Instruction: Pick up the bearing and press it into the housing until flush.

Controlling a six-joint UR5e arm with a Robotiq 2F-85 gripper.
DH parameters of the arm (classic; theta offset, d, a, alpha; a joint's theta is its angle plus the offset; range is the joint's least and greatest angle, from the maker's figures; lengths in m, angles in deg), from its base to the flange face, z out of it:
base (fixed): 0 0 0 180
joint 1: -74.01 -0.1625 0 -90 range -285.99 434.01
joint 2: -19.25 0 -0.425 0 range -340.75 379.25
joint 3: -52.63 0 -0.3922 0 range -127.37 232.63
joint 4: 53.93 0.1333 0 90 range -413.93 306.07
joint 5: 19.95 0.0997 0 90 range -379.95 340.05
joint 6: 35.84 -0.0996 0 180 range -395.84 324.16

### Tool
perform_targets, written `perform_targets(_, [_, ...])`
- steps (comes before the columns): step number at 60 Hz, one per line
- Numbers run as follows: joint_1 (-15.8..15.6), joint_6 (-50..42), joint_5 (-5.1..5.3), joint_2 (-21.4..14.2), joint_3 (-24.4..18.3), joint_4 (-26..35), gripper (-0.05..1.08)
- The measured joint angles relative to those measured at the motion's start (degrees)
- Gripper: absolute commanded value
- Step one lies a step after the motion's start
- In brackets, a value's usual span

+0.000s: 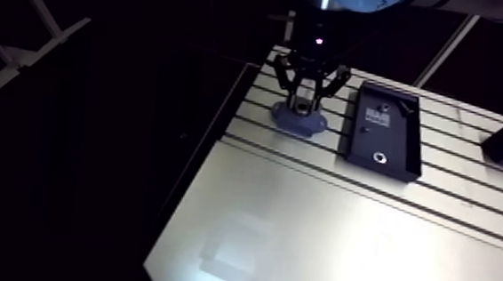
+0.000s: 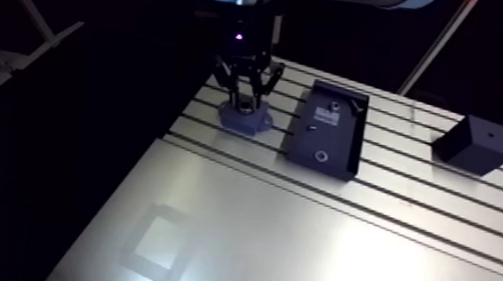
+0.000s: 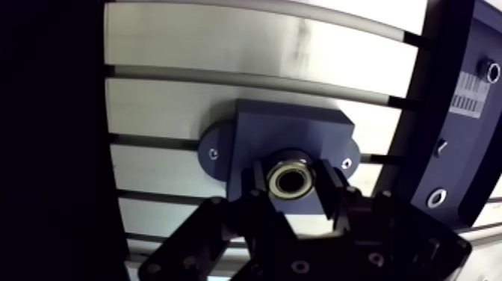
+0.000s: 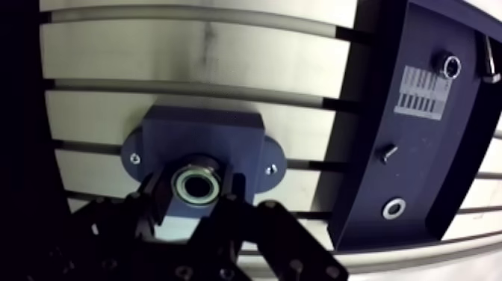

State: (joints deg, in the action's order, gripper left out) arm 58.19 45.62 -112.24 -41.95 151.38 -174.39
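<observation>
Gripper [image 3: 293,184] pinching bearing [image 4: 195,184], poised at housing [image 3: 287,127] on counter [image 3: 187,45]. Watch tilt: off-axis press could cock bearing and jam it proud. Gripper may strike housing face before flush. Seating depth unclear.

slotted aluminium table [image 2: 298,245]: grooved strip along the far side, smooth sheet nearer the camera. on the grooves, blue-grey flanged housing [image 4: 202,138] sits flat near the table's edge. shallow black tray [image 2: 331,137] beside it, not touching. black block [image 2: 474,144] well apart, past the tray.
</observation>
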Motion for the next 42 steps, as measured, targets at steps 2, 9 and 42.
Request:
perform_targets(2, [0.0, 0.0, 0.0, 0.0, 0.0, 0.0, 0.64])
perform_targets(9, [0.0, 0.0, 0.01, 0.1, 0.0, 0.0, 0.64])
perform_targets(42, [0.0, 0.0, 0.01, 0.2, 0.1, 0.0, 0.64])
